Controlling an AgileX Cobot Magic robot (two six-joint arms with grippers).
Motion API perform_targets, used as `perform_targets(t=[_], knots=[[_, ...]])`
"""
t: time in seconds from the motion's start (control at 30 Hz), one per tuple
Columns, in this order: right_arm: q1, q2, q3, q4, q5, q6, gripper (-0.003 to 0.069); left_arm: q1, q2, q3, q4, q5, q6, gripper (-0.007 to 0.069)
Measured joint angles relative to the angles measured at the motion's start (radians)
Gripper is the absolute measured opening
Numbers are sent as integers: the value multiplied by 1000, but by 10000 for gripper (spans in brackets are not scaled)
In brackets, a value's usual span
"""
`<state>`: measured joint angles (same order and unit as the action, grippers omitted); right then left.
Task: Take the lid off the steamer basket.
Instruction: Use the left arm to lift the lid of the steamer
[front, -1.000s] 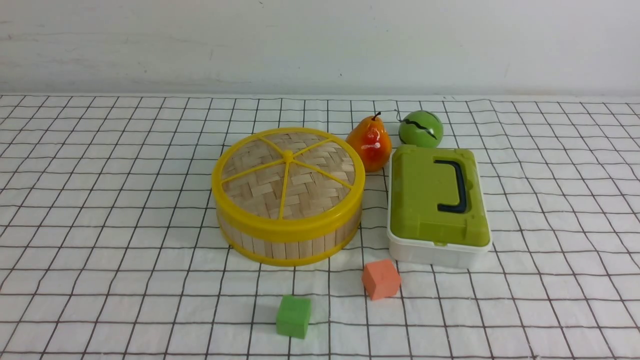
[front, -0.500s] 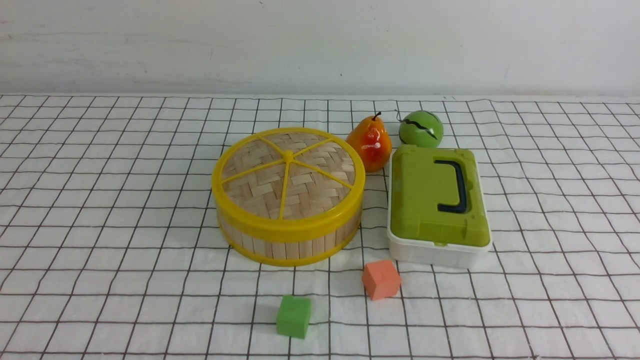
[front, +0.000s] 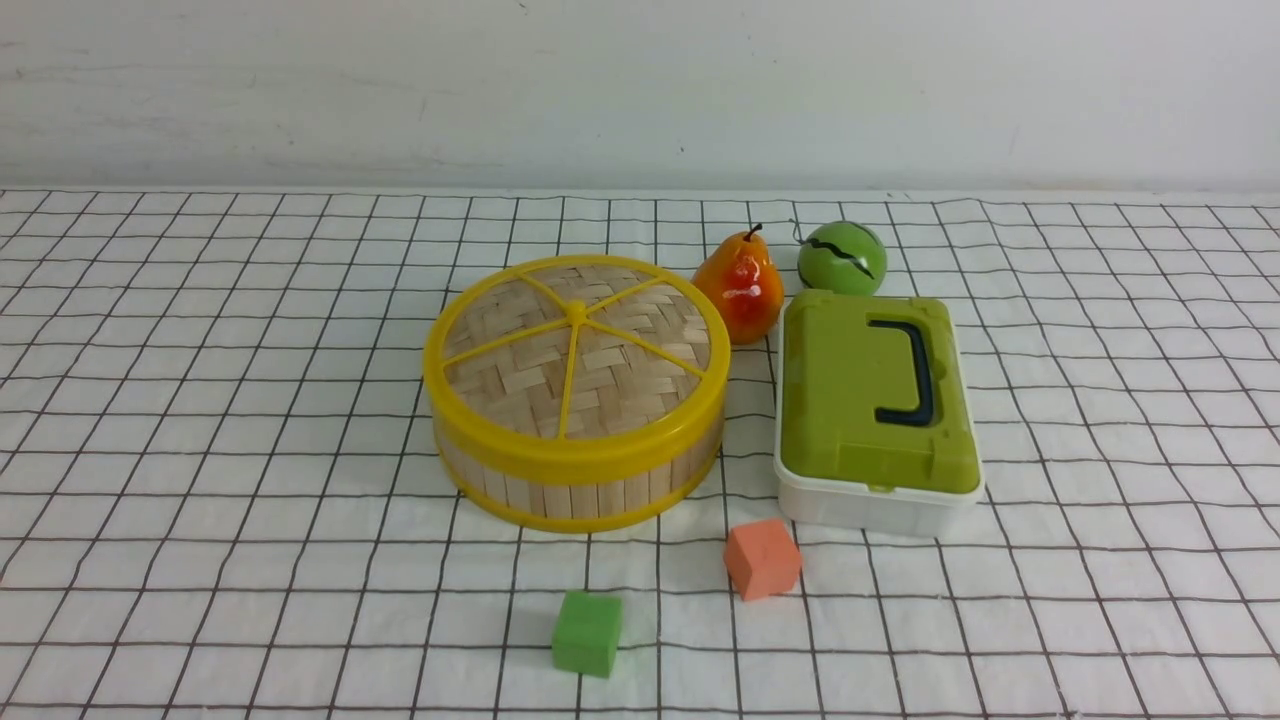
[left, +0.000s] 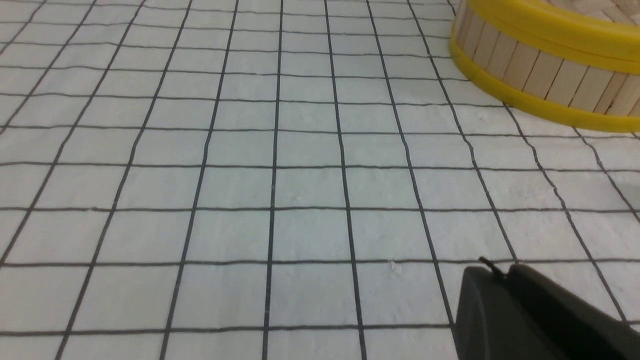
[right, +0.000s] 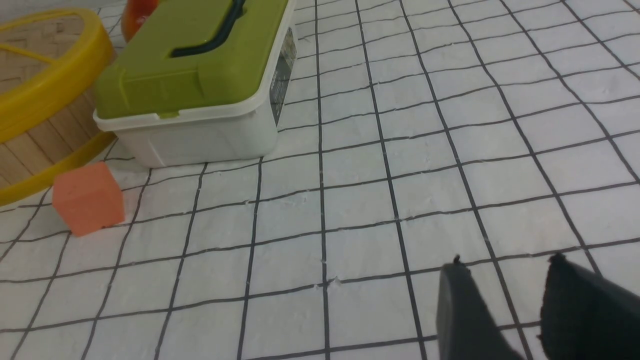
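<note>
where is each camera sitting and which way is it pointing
Front view: between the arms, facing forward at the round bamboo-slat steamer basket with yellow rims under its woven bamboo lid with yellow spokes; no robot parts show.
Left wrist view: low over the checked tablecloth, basket wall ahead; left pincer shows, fingers together.
Right wrist view: low, facing the white rectangular box with green lid and orange cube; right pincer shows, fingers apart.
Shared: both wrist views catch the basket.

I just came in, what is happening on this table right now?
Nothing is handled yet. The lid sits on the steamer basket, next to the green-lidded box. The left claw looks shut and the right claw is open; both are empty, over bare checked cloth, apart from the basket.
</note>
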<state>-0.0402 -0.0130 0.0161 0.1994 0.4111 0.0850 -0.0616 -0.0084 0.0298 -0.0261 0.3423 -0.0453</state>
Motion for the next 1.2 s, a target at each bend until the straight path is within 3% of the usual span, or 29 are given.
perform_targets(t=[0.17,0.4,0.53,0.7,0.83,0.87,0.93,0.97,1.0,1.03,1.2], knots=[[0,0,0,0,0,0,240,0,0,0,0,-130,0,43],[0,0,0,0,0,0,240,0,0,0,-1,-551,0,55],[0,0,0,0,0,0,240,0,0,0,-2,-688,-4,56],[0,0,0,0,0,0,240,0,0,-8,-64,-825,-191,57],[0,0,0,0,0,0,240,0,0,-123,-81,-666,-245,15],[0,0,0,0,0,0,240,0,11,-243,-83,-495,-241,-13],[0,0,0,0,0,0,240,0,35,-316,-83,-402,-231,-13],[0,0,0,0,0,0,240,0,119,-439,-75,-252,-202,-13],[0,0,0,0,0,0,240,0,119,-452,-75,-237,-202,-13],[0,0,0,0,0,0,240,0,207,-542,-61,-122,-185,-13],[0,0,0,0,0,0,240,0,473,-649,-47,60,-180,-13]])
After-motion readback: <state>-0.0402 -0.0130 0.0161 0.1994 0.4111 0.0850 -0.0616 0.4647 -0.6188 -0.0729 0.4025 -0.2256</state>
